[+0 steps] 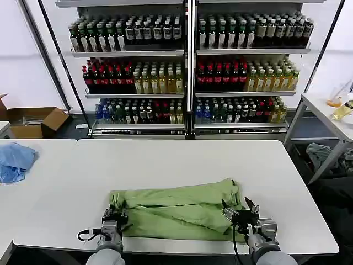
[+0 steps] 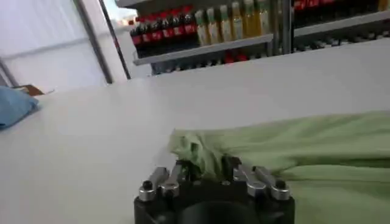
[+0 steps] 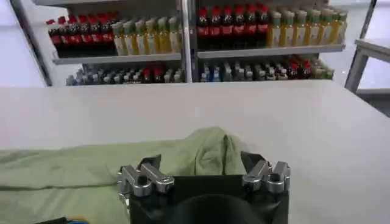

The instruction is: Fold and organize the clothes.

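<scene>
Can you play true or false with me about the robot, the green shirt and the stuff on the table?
1. The light sage-green cotton shirt lies on the white table. True.
2. The left gripper is at the shirt's left end and the right gripper at its right end. True.
3. A crumpled blue cloth sits on top of the shirt. False: it lies far off at the table's left side.
4. The shelves behind hold books. False: they hold rows of bottles.
5. The shirt hangs in the air. False: it rests on the table.
</scene>
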You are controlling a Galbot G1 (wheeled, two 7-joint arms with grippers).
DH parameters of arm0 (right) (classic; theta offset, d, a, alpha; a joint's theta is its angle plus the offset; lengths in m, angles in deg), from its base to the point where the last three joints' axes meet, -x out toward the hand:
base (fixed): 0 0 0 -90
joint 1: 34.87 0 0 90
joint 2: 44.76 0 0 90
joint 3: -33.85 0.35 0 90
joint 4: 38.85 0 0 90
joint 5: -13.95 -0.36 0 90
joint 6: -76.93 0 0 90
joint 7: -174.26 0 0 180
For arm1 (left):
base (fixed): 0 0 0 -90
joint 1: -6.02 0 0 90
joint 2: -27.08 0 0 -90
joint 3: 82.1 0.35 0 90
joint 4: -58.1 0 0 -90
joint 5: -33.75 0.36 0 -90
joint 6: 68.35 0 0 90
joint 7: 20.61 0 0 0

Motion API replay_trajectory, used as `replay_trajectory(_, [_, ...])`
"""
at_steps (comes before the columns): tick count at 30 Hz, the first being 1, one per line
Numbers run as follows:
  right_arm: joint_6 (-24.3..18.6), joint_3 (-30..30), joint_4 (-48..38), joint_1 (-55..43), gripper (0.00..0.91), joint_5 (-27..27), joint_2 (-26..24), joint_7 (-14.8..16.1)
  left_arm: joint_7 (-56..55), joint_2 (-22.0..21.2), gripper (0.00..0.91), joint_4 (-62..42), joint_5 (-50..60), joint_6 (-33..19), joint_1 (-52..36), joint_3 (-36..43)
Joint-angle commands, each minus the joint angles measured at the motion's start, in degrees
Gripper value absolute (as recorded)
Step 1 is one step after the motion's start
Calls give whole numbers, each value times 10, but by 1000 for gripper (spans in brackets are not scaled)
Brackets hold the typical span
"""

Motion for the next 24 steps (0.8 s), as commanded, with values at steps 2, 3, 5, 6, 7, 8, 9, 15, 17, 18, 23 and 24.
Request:
replay_trajectory(2, [-1, 0, 4, 0, 907, -1, -3, -1, -8, 6, 20, 11, -23, 12, -14, -28])
replay_trajectory(3, [-1, 1, 4, 0, 907, -1, -3, -1, -8, 9, 20, 12, -17, 12, -19, -31])
replay_trajectory(5, [-2, 1, 6, 2, 907, -1, -6, -1, -10, 17, 20, 16, 15, 11, -28, -45])
replay_trajectory(6, [-2, 1, 7, 2, 907, -1, -7, -2, -11, 21, 20, 18, 31, 10, -31, -50])
replay_trajectory(7, [-2, 2, 8, 2, 907, -2, -9, -2, -11, 27, 20, 21, 65, 5, -35, -57])
replay_trajectory(8, [-2, 2, 9, 2, 907, -2, -11, -2, -13, 30, 20, 23, 72, 4, -38, -63])
replay_trajectory(9, [-2, 2, 9, 2, 907, -2, -12, -2, -13, 32, 20, 24, 97, 4, -39, -67])
replay_trajectory(15, [-2, 1, 12, -3, 907, -5, -23, -4, -11, 44, 20, 23, 189, -8, -59, -86])
replay_trajectory(17, [-2, -1, 12, -5, 907, -6, -26, -4, -8, 46, 20, 23, 231, -13, -68, -90])
replay_trajectory(18, [-2, -1, 12, -5, 907, -6, -26, -4, -8, 46, 20, 24, 247, -15, -72, -92])
replay_trajectory(23, [-1, -2, 18, -6, 907, -7, -29, -6, 25, 58, 20, 94, 102, -15, -76, -79])
replay_trajectory(24, [-1, -2, 19, -6, 907, -8, -29, -6, 31, 59, 20, 112, 37, -12, -74, -76])
